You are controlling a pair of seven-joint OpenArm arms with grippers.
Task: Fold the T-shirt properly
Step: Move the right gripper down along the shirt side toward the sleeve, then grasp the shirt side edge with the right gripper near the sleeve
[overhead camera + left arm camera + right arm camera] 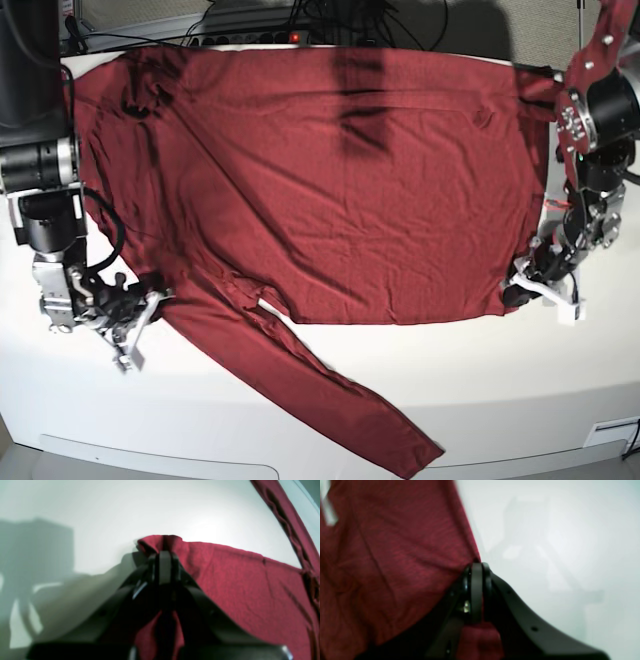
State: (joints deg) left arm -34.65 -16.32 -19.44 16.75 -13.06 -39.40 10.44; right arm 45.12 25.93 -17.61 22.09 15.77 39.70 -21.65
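We see the T-shirt spread across the white surface, one sleeve trailing toward the lower centre. The left pincer at right pinches its hem corner; the right pincer at left clamps the sleeve edge (cables crowd the top edge).

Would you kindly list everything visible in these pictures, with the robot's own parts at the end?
shirt: one, dark red, long-sleeved, spread flat over the table, one sleeve trailing toward the front edge
table: one, white, under the shirt
cables: several, dark, behind the table's far edge
left tool: one, black, shut on the shirt's edge, on the base view's right
right tool: one, black, shut on the shirt's edge, on the base view's left
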